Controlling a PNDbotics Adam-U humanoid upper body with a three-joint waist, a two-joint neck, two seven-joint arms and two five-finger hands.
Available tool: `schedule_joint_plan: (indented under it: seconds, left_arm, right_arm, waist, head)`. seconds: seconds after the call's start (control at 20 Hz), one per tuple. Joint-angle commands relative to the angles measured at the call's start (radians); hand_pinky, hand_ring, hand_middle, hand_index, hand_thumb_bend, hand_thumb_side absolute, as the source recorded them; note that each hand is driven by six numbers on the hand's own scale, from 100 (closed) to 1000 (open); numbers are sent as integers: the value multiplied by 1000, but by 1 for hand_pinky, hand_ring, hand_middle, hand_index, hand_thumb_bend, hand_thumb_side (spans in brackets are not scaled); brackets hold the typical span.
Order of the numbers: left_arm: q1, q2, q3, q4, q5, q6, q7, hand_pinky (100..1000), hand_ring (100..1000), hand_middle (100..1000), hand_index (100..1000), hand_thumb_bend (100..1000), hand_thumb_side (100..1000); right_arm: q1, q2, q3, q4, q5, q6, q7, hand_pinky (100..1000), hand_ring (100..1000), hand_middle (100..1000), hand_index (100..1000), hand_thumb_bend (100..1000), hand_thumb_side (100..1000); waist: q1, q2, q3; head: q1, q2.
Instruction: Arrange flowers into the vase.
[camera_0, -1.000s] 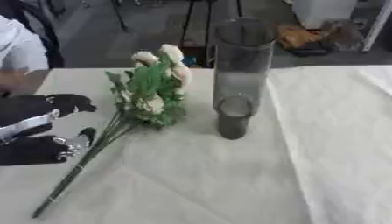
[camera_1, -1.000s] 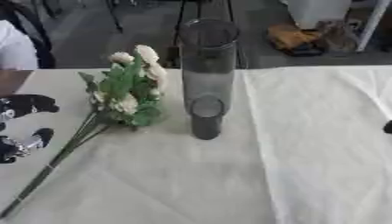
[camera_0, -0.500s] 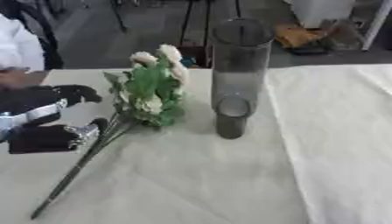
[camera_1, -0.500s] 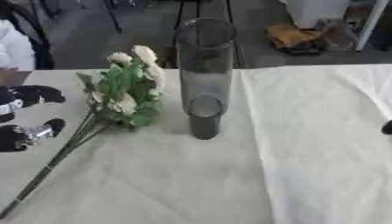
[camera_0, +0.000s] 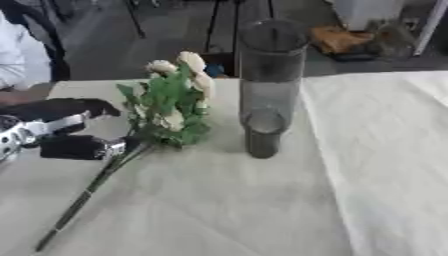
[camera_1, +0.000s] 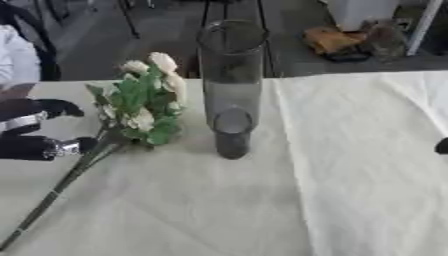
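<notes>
Item: table (camera_0: 262, 210), covered in pale cloth, bare across its near part. Item: flower bunch (camera_0: 171, 107), lying flat on the cloth at left; long dark stems (camera_0: 83, 197) run from the near left corner up and rightward to a head of green leaves and cream blossoms, which ends just beside the vase without visibly touching it. Item: left hand (camera_0: 74, 145), black with silver joints, entering from the left edge at stem height; thumb and fingers stand apart, one above and one below, the lower tip touching or nearly touching the stems just under the foliage; nothing is clasped, so the hand reads as released, mid-reach. Item: right hand (camera_1: 442, 146), only a dark sliver at the right edge of the right eye view; finger state cannot be told. Item: vase (camera_0: 267, 85), tall, dark, translucent cylinder, upright at centre, mouth open, no flowers inside; the task is judged barely begun. Item: floor and furniture beyond the far edge, out of play. Hazards, judged: a pinch so close to the leafy head leaves the long stems trailing, which could swing and strike the vase; the tall narrow vase could topple if the head brushes it; the bunch could splay at the narrow mouth.
</notes>
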Motion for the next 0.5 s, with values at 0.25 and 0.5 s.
schedule_joint_plan:
  seconds: [0.25, 0.5]
  left_arm:
    - [-55, -36, 5, 105, -91, -45, 3, 1000, 1000, 1000, 1000, 310, 1000]
    - [-89, -89, -4, 170, -208, -85, 21, 992, 1000, 1000, 1000, 256, 887]
  right_arm:
    - [-4, -6, 2, -16, 20, 15, -1, 557, 706, 554, 761, 100, 874]
    - [-5, -4, 2, -16, 22, 23, -8, 556, 703, 549, 755, 100, 871]
  waist:
    - [4, -18, -1]
    - [6, -18, -5]
  head:
    - [4, 3]
    - [6, 5]
